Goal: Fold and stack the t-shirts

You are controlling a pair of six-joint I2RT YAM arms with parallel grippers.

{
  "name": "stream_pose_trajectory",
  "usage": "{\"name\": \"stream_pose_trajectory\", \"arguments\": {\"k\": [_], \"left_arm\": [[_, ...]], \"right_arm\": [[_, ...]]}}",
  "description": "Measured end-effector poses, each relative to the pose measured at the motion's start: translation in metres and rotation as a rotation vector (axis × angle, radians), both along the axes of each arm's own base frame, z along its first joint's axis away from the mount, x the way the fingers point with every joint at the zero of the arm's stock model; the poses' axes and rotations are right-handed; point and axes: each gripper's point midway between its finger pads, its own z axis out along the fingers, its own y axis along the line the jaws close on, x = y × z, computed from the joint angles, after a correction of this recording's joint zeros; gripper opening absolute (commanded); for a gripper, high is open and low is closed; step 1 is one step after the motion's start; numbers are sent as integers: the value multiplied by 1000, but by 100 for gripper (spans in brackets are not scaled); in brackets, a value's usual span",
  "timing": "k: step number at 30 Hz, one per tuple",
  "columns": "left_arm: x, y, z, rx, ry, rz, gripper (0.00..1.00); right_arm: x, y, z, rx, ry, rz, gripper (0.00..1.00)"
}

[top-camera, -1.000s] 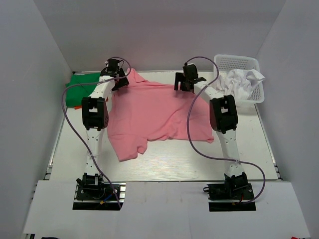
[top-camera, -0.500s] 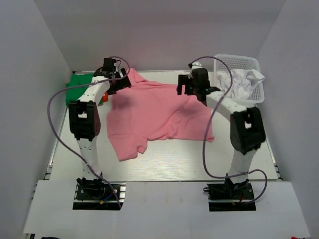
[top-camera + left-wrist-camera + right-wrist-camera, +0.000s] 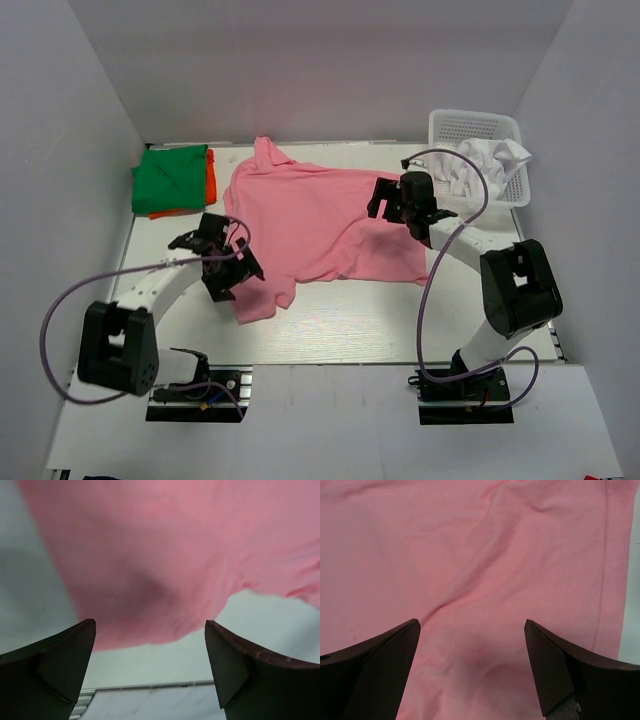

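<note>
White table (image 3: 340, 320) carries the salmon pink t-shirt (image 3: 320, 215) spread flat at its middle, and with your left gripper (image 3: 150, 624) and right gripper (image 3: 472, 622) both gaping wide and empty over its near-left corner and right side, lower each to straddle one cloth edge before pinching.

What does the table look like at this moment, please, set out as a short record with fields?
Spread shirt: salmon pink cloth t-shirt, lying open on the white table
Stack: folded bright green t-shirt on top of an orange t-shirt, far left
Basket: white plastic lattice basket, far right, holding a crumpled white t-shirt
Left gripper: open, over the pink shirt's near left corner, holding nothing
Right gripper: open, over the pink shirt's right side, holding nothing
</note>
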Motion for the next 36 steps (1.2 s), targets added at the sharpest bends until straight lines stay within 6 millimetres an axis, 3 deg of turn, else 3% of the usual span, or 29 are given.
{"name": "stream_pose_trajectory", "arguments": {"k": [6, 9, 13, 16, 19, 21, 24, 27, 30, 33, 36], "left_arm": [[-63, 4, -12, -53, 69, 43, 96], [-85, 9, -25, -32, 145, 74, 91], [-102, 15, -38, -7, 198, 108, 76], [-100, 15, -43, -10, 185, 125, 56], [-87, 10, -46, -38, 150, 121, 27], [-80, 3, -48, -67, 144, 113, 0], [-72, -5, -48, -104, 143, 94, 0], [-70, -6, -48, -98, 163, 93, 0], [-71, 3, -46, -42, 172, 93, 0], [-70, 9, -37, -8, 164, 77, 0], [-67, 10, -25, -4, 149, 52, 0]], "right_arm": [[2, 1, 10, 21, -25, -8, 90], [0, -1, 13, 29, -30, -17, 90], [-1, -4, 15, 33, -35, -27, 90], [-1, -4, 15, 35, -33, -31, 90], [-2, -6, 13, 39, -25, -46, 90], [-4, -11, 9, 33, -3, -75, 90], [-18, -28, -4, 11, 44, -137, 90], [-49, -50, -14, -24, 109, -191, 90], [-76, -69, -9, -55, 156, -234, 90], [-96, -81, -9, -89, 203, -264, 90], [-117, -92, -26, -135, 275, -287, 87]]}}
